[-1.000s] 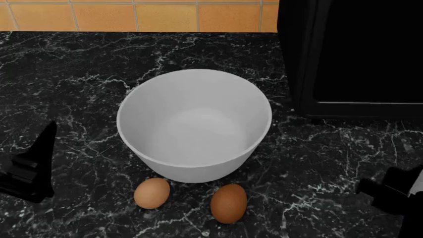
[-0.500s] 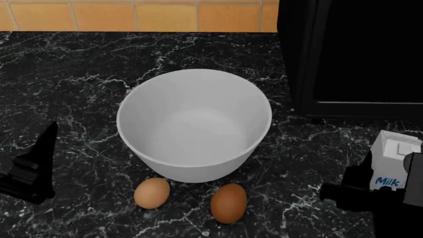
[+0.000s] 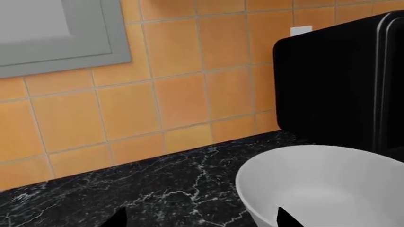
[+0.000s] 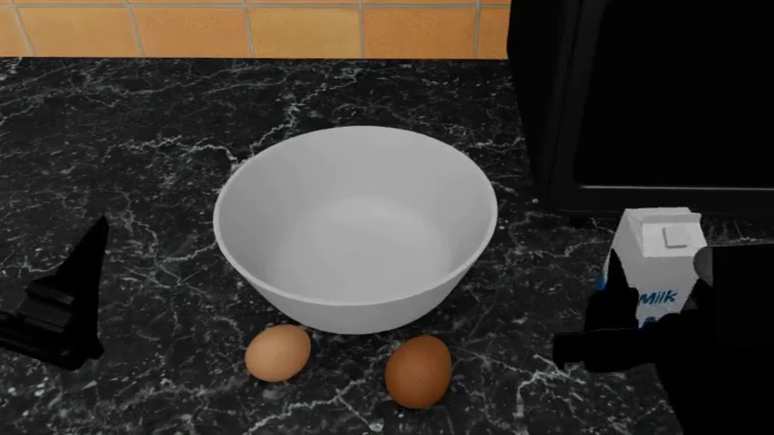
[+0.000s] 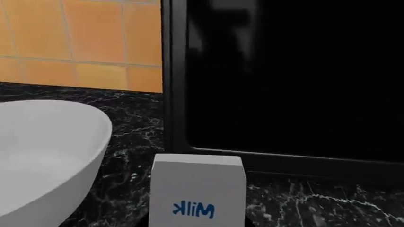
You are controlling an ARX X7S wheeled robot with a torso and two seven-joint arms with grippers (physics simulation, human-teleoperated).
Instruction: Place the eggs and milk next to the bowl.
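Note:
The large white bowl (image 4: 362, 308) stands in the middle of the black marble counter. The tan egg (image 4: 277, 352) and the darker brown egg (image 4: 419, 371) lie side by side just in front of it. My right gripper (image 4: 651, 306) is shut on the white milk carton (image 4: 657, 263), upright to the right of the bowl, with a gap between them. The right wrist view shows the carton (image 5: 197, 189) beside the bowl's wall (image 5: 75, 142). My left gripper (image 4: 67, 304) is open and empty, left of the bowl. Its wrist view shows the bowl's rim (image 3: 303, 153).
A tall black appliance (image 4: 653, 100) stands at the back right, close behind the milk carton. An orange tiled wall (image 4: 242, 27) runs along the back of the counter. A grey-framed panel (image 3: 63, 33) hangs on the wall.
My right gripper has come in from the lower right edge with the milk carton, moving left and up towards the bowl. The left gripper, bowl and eggs have stayed put.

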